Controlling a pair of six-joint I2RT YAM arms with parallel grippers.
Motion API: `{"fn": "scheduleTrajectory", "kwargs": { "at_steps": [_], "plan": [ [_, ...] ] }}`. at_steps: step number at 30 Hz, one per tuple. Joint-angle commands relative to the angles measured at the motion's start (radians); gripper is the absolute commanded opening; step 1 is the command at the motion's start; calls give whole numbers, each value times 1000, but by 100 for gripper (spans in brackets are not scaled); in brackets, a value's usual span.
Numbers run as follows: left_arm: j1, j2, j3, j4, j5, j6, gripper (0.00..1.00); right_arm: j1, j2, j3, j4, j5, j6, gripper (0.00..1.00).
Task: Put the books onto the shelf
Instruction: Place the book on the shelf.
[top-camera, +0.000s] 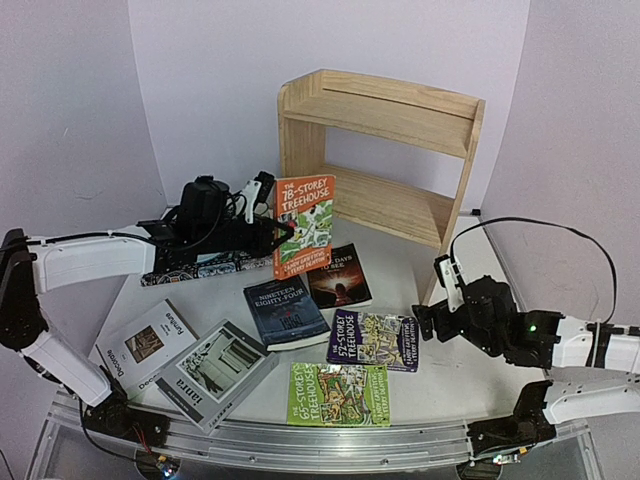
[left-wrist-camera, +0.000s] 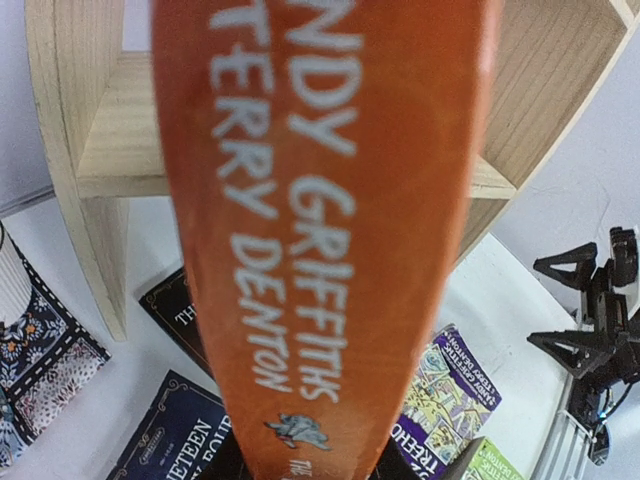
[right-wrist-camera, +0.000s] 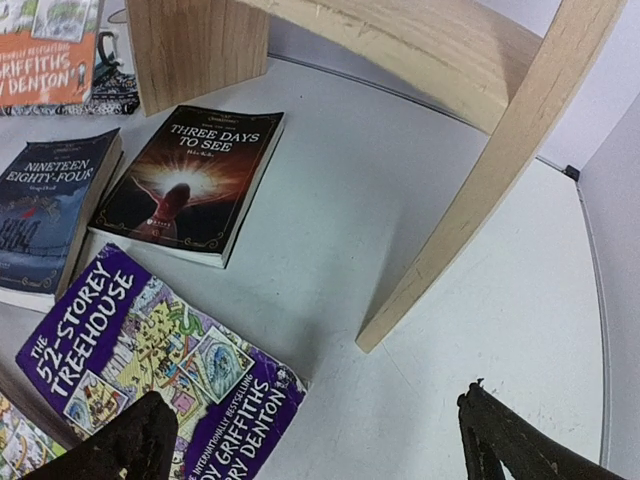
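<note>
Status, left pincer (top-camera: 277, 238): clamps orange 78-Storey Treehouse book (top-camera: 303, 225) upright, cover out, with pine shelf (top-camera: 390, 120) just behind and to the right of it. Right pincer (right-wrist-camera: 320, 430): gapes wide, holds nothing, hovers low over table (top-camera: 400, 270) with purple 52-Storey Treehouse book (right-wrist-camera: 150, 360) under one finger and the shelf's side-panel foot just ahead. Flat between the two pincers: Nineteen Eighty-Four (top-camera: 286, 312), Three Days to See (top-camera: 338, 277), green Treehouse book (top-camera: 338, 393); ianra (top-camera: 215, 372) and Decorate (top-camera: 145, 350) near the left arm.

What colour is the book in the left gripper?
The book is orange with white lettering; best in left wrist view.
</note>
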Motion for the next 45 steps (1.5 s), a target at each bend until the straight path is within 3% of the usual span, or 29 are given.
{"fn": "scheduleTrajectory", "kwargs": {
  "at_steps": [1,10,27,45],
  "plan": [
    [-3,10,67,220,-71,61,0,-2,-9,-50,93,3,-54,98],
    [-3,97,157,308,-113,131,0,-1,-4,-48,124,-2,-60,98],
    [-3,3,195,303,-157,142,0,-1,-21,-56,138,-21,-61,98],
    [-1,74,307,248,-236,207,0,-1,-23,-46,159,-40,-55,98]
  ]
}}
